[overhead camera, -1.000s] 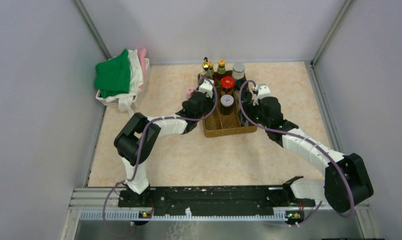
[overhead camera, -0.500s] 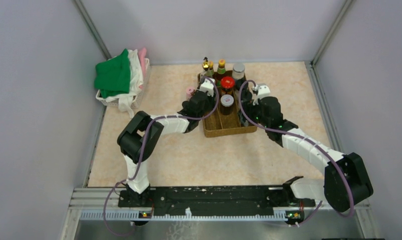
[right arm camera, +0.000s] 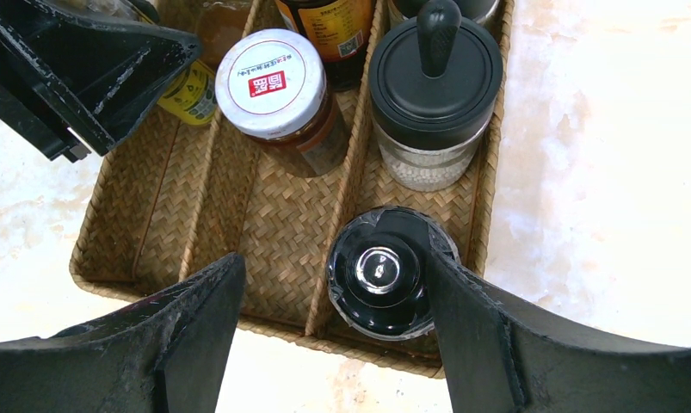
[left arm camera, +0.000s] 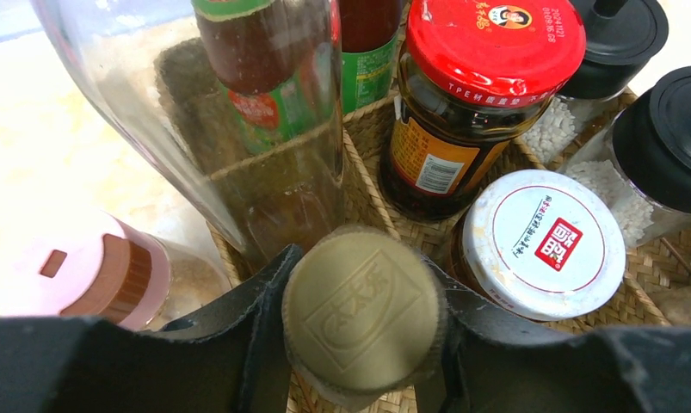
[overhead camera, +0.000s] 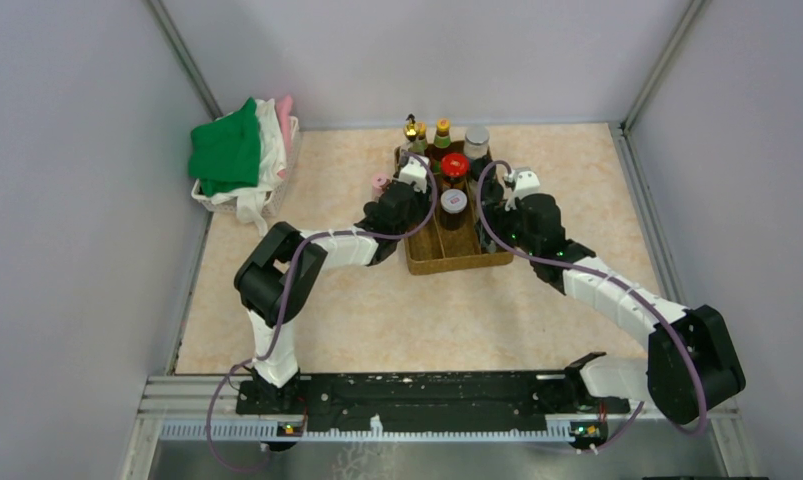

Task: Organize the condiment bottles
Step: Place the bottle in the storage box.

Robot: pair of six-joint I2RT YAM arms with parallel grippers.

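Note:
My left gripper [left arm camera: 359, 262] is half open around a yellow-capped bottle [left arm camera: 363, 314], one finger on each side of the cap, over the left compartment of the woven tray [right arm camera: 273, 224]. Behind it stand a tall clear bottle [left arm camera: 238, 129], a red-capped jar [left arm camera: 495, 47] and a white-capped jar [left arm camera: 544, 241]. A pink-capped bottle [left arm camera: 92, 275] stands outside the tray's left rim. My right gripper [right arm camera: 333, 262] is open over the tray's near right corner. A black-capped jar [right arm camera: 380, 274] stands in the right compartment against the right finger, with the left finger far from it.
A black-lidded jar with a knob [right arm camera: 434, 73] stands behind the black-capped one. More bottles line the tray's far end [overhead camera: 442, 130]. A white basket of folded cloths [overhead camera: 242, 160] sits at the far left. Grey walls close in the table on three sides.
The left arm's elbow has shifted slightly to the right. Both grippers and the bottles stay where they were.

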